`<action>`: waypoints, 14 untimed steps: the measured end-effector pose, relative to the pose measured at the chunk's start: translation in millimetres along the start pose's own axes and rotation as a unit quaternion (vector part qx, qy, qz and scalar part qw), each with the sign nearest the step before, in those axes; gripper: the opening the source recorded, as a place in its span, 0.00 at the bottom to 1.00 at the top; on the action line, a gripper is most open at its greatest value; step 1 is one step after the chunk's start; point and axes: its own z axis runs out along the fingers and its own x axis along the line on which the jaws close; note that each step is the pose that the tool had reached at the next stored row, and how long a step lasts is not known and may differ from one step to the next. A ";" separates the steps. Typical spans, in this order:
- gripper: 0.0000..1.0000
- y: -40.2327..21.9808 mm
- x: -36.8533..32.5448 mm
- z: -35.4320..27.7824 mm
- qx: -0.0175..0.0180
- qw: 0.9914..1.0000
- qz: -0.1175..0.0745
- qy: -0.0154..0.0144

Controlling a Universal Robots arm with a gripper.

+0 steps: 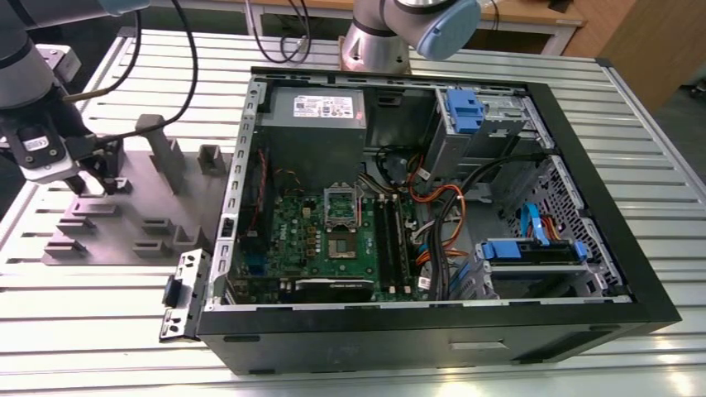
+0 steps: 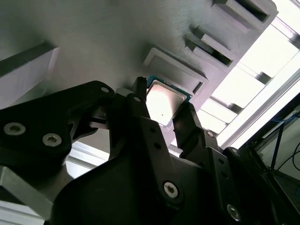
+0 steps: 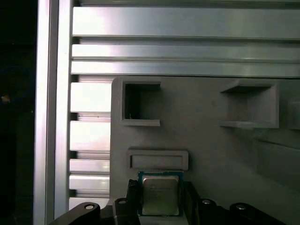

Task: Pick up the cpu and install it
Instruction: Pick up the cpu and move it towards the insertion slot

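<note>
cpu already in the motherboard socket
No, in the first wrist view the cpu is in the gripper at the grey fixture plate.

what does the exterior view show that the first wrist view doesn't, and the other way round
The exterior view gives the open computer case and its green motherboard. The first wrist view gives the cpu, silver-topped, held in the gripper beside a shallow rectangular recess. Shared: the gripper, the grey fixture plate and the slatted aluminium table.
</note>
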 end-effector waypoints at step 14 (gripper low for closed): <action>0.47 0.1 0.0 -3.0 0.001 1.000 0.000 0.000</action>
